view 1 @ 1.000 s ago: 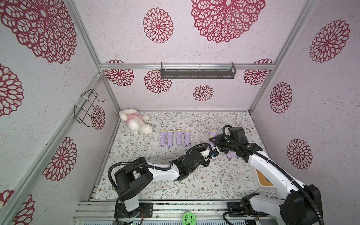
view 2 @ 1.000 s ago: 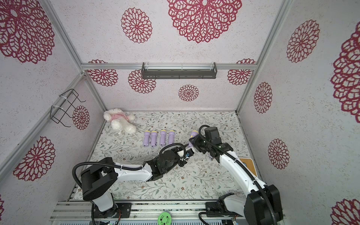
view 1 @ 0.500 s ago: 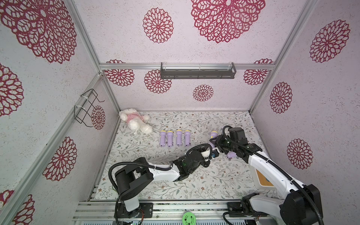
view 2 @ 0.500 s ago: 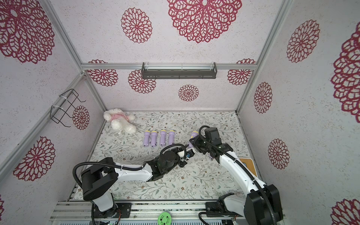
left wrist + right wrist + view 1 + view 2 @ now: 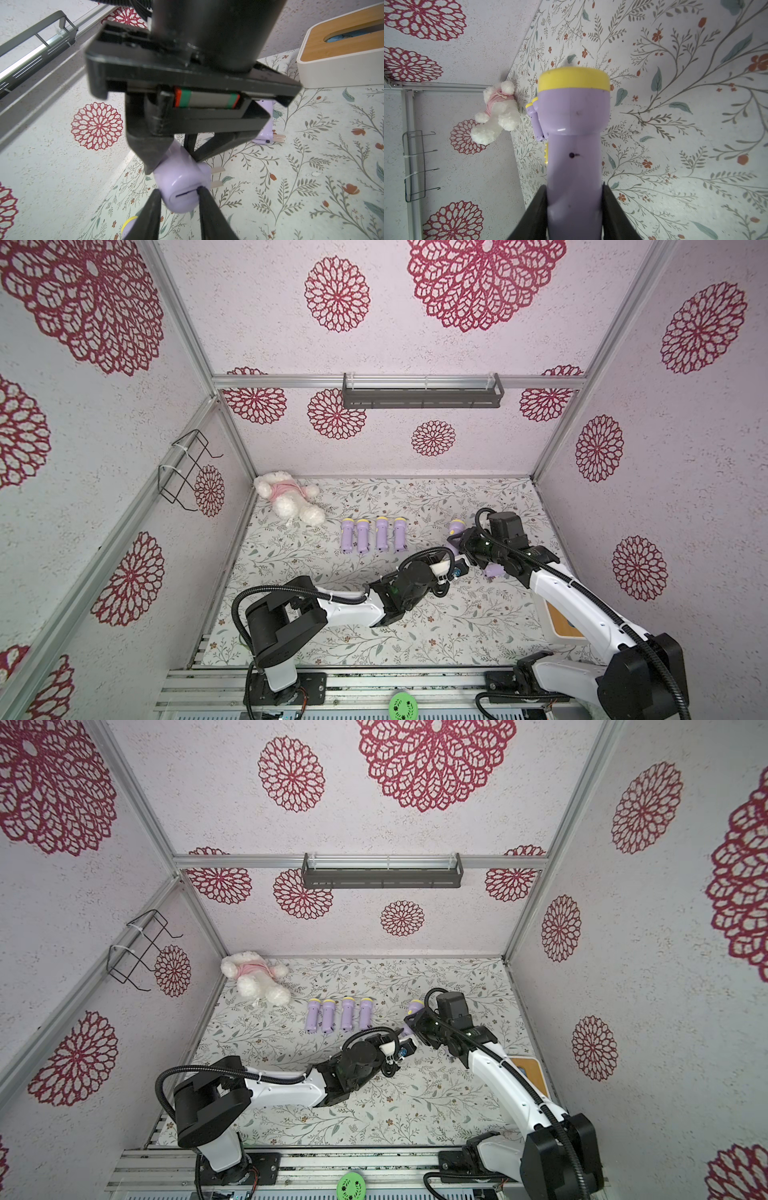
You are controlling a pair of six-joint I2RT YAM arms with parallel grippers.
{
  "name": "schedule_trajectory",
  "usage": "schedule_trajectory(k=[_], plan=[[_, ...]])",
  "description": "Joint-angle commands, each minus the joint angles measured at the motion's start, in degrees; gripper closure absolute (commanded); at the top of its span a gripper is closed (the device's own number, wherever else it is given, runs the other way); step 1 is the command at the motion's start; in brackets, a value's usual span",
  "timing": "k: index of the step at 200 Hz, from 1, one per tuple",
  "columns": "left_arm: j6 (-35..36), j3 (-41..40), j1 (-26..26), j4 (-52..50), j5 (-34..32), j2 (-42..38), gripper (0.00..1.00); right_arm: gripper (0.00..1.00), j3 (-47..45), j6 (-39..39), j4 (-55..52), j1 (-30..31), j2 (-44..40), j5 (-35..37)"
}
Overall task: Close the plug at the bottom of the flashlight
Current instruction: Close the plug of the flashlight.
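A purple flashlight (image 5: 574, 124) with a yellow head is held off the floor, my right gripper (image 5: 574, 187) shut on its handle. In both top views its head (image 5: 456, 526) (image 5: 415, 1006) points toward the back wall. My left gripper (image 5: 178, 192) meets its rounded bottom end (image 5: 182, 187) from the front. The fingertips (image 5: 154, 204) pinch that end, and one rests on the bottom face beside the slot. The plug's two metal prongs (image 5: 217, 177) stick out sideways, just past that fingertip. In a top view the left gripper (image 5: 457, 566) sits right under the right one (image 5: 465, 547).
Several more purple flashlights (image 5: 370, 535) lie in a row mid-floor. Another one (image 5: 264, 124) lies under the right arm with its prongs out. A white plush toy (image 5: 286, 497) is in the back left corner. A white box with a wooden top (image 5: 342, 52) stands at the right wall.
My left gripper has narrowed its jaws on the flashlight's bottom end and shifted very slightly. The right arm and the flashlight have stayed in place.
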Motion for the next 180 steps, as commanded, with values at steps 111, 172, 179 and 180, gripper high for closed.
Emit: schedule_trajectory(k=[111, 172, 179, 180], plan=[[1.2, 0.8, -1.7, -1.3, 1.0, 0.9, 0.64, 1.00, 1.9, 1.0, 2.7, 0.6, -1.8, -2.5], [2.4, 0.6, -1.9, -1.2, -0.1, 1.1, 0.60, 1.00, 2.0, 0.9, 2.9, 0.6, -1.4, -2.3], [2.5, 0.7, -1.9, -1.1, -0.4, 1.2, 0.61, 1.00, 2.0, 0.9, 2.9, 0.6, -1.5, -2.4], [2.5, 0.7, -1.9, -1.1, -0.4, 1.2, 0.61, 1.00, 2.0, 0.9, 2.9, 0.6, -1.5, -2.4]])
